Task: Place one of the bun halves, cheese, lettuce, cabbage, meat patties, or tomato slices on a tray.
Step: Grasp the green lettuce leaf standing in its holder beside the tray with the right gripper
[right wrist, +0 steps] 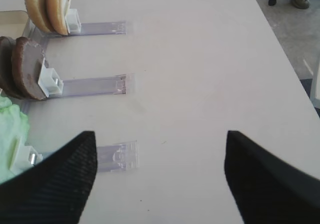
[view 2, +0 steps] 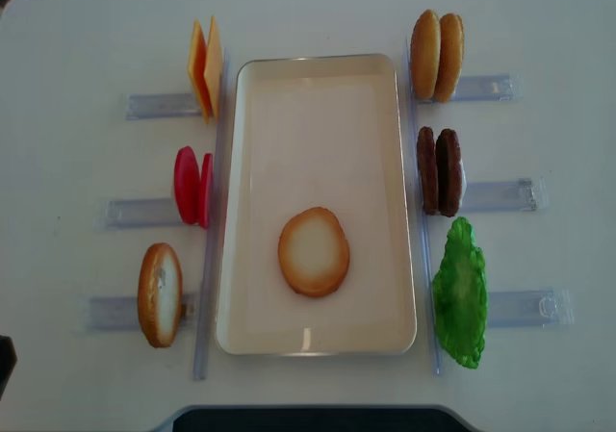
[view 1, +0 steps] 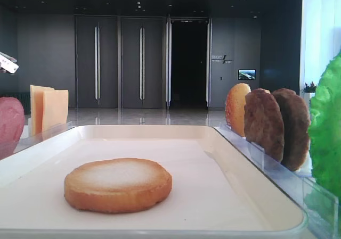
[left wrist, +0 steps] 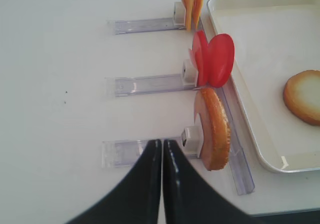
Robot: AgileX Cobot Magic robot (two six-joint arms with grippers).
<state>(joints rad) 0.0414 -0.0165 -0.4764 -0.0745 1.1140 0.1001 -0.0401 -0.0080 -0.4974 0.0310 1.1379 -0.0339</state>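
Note:
One bun half (view 2: 314, 251) lies flat, pale face up, on the cream tray (view 2: 241, 163). Another bun half (left wrist: 215, 129) stands in the near left rack, just right of my left gripper (left wrist: 162, 141), which is shut and empty. Tomato slices (left wrist: 215, 59) and cheese (left wrist: 192, 2) stand in the racks beyond. On the right stand two bun halves (view 2: 436, 55), the meat patties (view 2: 440, 171) and the lettuce (view 2: 460, 292). My right gripper (right wrist: 160, 134) hangs open and empty over bare table, right of the lettuce's rack. No cabbage shows.
Clear plastic rack rails (view 2: 520, 307) stick out sideways from both long sides of the tray. The white table (right wrist: 210, 59) ends at its right edge, with floor beyond. The near table edge (view 2: 308, 415) runs just below the tray.

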